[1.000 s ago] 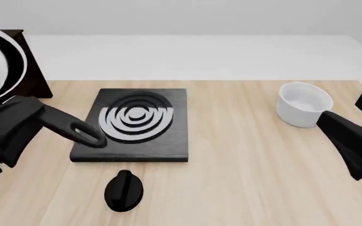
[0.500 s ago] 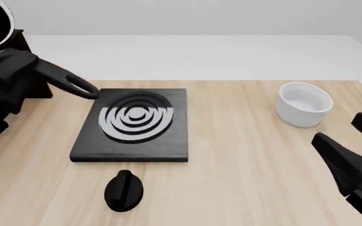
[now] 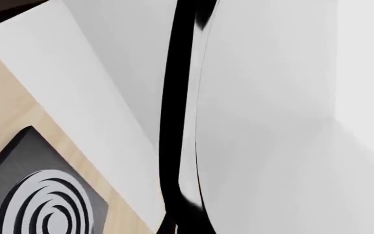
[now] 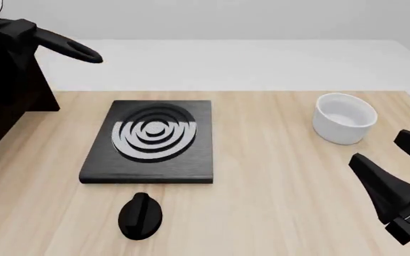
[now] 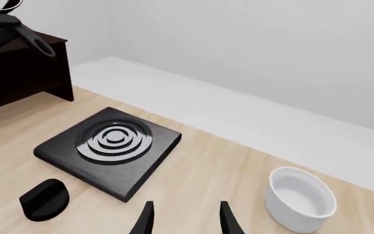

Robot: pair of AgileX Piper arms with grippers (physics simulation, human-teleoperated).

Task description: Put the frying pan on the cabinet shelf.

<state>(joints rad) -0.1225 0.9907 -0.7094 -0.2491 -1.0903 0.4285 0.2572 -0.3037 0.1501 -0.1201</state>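
Pan [image 4: 66, 45] at upper left of the front view, handle pointing right, carried by left hand [image 4: 2, 40] over the cabinet [image 4: 9, 112] (grip itself hidden; closure cannot be told). Right hand [image 5: 183, 219] spread, empty, lower right, well apart.

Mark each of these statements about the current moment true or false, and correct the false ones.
1. The frying pan rests on the stove plate. False: it is held up at the far left, over the dark cabinet, with its handle pointing right.
2. The white bowl stands on the tabletop, right of the stove plate. True.
3. The right gripper holds the bowl. False: its fingers are spread and empty, short of the bowl.
4. A black knob lies on the table in front of the stove plate. True.
5. The stove plate carries grey concentric rings. True.
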